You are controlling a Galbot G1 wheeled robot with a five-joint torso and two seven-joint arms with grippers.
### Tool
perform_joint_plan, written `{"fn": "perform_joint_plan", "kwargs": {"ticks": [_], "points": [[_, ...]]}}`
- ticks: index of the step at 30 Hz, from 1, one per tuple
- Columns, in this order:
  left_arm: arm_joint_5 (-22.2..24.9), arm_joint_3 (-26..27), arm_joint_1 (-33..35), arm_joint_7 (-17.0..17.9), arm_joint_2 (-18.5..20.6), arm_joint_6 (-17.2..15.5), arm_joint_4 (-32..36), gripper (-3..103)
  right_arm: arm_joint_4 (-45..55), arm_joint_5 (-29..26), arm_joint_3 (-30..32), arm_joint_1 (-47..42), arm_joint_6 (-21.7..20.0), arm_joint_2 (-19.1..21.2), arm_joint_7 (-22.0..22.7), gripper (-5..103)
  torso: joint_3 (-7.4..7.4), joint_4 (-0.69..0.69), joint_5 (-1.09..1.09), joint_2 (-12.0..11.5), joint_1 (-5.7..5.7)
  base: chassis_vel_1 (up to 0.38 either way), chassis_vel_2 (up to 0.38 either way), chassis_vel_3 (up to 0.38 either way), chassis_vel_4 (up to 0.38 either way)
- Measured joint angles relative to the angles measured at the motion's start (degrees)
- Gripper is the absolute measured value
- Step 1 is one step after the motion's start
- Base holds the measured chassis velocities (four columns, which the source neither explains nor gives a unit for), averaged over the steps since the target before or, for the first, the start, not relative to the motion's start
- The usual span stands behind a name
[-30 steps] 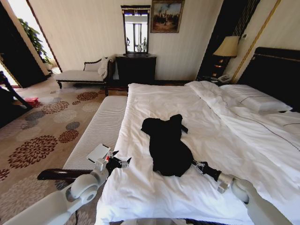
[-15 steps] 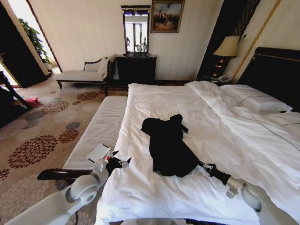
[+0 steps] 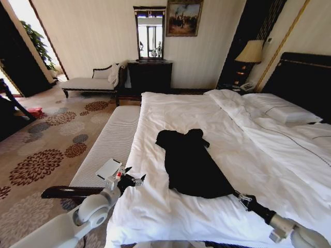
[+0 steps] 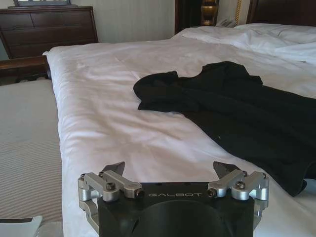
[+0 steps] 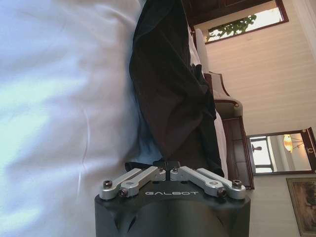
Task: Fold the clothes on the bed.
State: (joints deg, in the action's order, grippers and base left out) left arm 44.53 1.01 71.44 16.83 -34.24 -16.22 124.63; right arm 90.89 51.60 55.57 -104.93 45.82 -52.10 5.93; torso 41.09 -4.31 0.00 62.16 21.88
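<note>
While my right gripper [image 3: 241, 197] pinches the hem of the T-shirt [image 3: 189, 161] on the bed [image 3: 170, 108], no fold shows; my left gripper [image 3: 133, 178], spread, waits beside the bed.

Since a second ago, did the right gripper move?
Yes. The right gripper, shut on the T-shirt, pulled its hem toward the bed's near edge.

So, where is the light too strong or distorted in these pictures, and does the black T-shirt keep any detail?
Head view: wide-lens bending at the edges, doorway overexposed, T-shirt nearly flat black. Left wrist view: folds show on the T-shirt. Right wrist view: white bed sheet washed bluish-bright beside the right hand.
</note>
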Motion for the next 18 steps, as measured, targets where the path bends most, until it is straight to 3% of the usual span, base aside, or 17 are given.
{"fn": "perform_joint_plan", "kwargs": {"ticks": [6, 11, 14, 15, 16, 18], "points": [[-0.1, -1.3, -0.3, -0.3, 0.3, -0.2, 0.7, 100, 0.6, 0.5, 1.2, -0.4, 0.0, -0.9, 0.6, 0, 0.00, 0.01, -0.01, 0.0, 0.00, 0.000, 0.000, 0.000, 0.000], [2.7, -4.2, -3.6, -0.2, 1.8, -2.3, 1.4, 100, 0.0, 0.5, 0.8, 0.4, 0.0, -1.0, 0.6, 0, 0.00, 0.00, 0.00, 0.0, 0.00, 0.000, 0.000, 0.000, 0.000], [3.3, -6.3, -6.5, -2.7, 2.9, -2.0, 1.1, 100, -0.1, 0.4, 0.5, 1.1, 0.0, -1.0, 0.3, 0, 0.00, 0.00, -0.01, 0.0, 0.00, 0.000, 0.000, 0.000, 0.000], [4.6, -7.9, -8.7, -5.5, 3.9, -0.9, 1.0, 100, -0.2, 0.2, 0.4, 1.4, 0.0, -1.0, 0.1, 0, 0.01, 0.00, 0.00, 0.0, 0.00, 0.000, 0.000, 0.000, 0.000], [9.0, -9.1, -10.6, -8.0, 4.8, 0.1, 1.0, 100, -0.3, 0.0, 0.2, 1.8, 0.0, -1.0, -0.1, 0, 0.01, -0.02, 0.02, 0.0, 0.00, 0.000, 0.000, 0.000, 0.000], [18.1, -8.7, -10.8, -8.5, 4.9, 0.4, 1.4, 100, -0.6, -0.2, 0.2, 2.3, 0.0, -1.0, -0.5, 0, 0.01, -0.02, 0.00, 0.0, 0.01, 0.000, 0.000, 0.000, 0.000]]}}
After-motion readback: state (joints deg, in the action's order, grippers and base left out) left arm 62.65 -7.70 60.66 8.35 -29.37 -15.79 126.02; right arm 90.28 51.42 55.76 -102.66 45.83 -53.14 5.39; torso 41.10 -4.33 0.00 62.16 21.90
